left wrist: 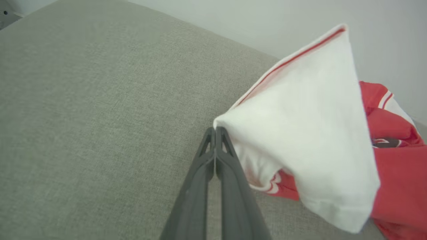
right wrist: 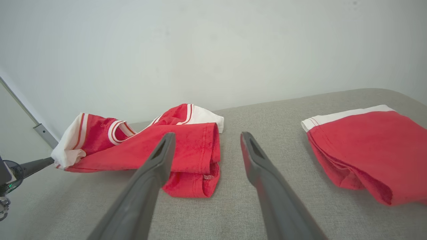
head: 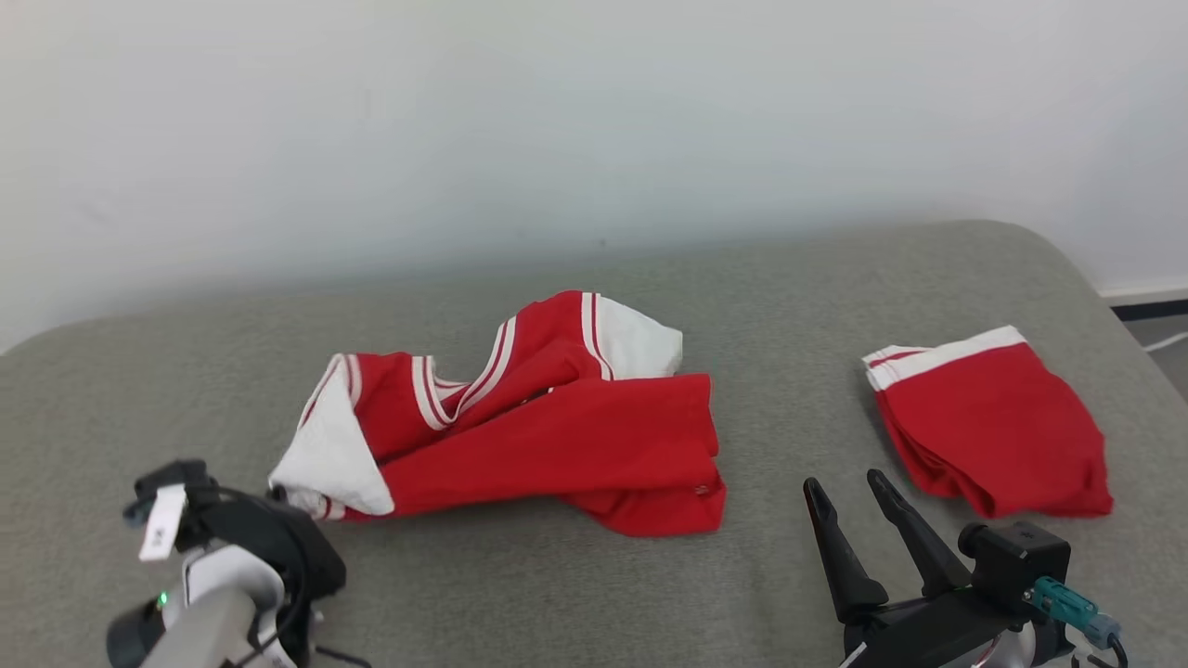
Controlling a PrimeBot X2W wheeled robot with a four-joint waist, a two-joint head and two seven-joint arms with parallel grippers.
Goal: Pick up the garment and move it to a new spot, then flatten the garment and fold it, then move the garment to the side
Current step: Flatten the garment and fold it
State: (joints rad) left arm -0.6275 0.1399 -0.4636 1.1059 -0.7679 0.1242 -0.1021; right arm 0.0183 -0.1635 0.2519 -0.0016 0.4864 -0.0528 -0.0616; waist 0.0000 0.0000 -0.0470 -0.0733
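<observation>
**Head view.** Garment [head: 548, 417]: lies crumpled, red and white, at the middle of the grey cushion [head: 557, 594], well apart from a folded red piece [head: 993, 427] at the right. Risk: a tighter twist rather than a spread, if dragged by one sleeve [head: 329, 455] alone; a disturbed folded piece, if carried far to the right. Right gripper [head: 840, 484]: stands spread wide and empty, between the two cloths, touching neither.

**Left wrist view.** Left gripper [left wrist: 215, 130]: pressed together, with only the corner of the white sleeve at the very tips; appears to pinch it, with the bite itself too small to make out. Risk: a slip out of so thin a hold, probably under the weight of the remaining cloth once raised.

**Right wrist view.** Looks along the open fingers [right wrist: 156, 173] toward the red hem [right wrist: 203, 156], clear of it; at far left, the other arm's dark finger [right wrist: 35, 166] against the sleeve's tip. Risk: several layers, or the cushion cover, caught together if closed low here.
</observation>
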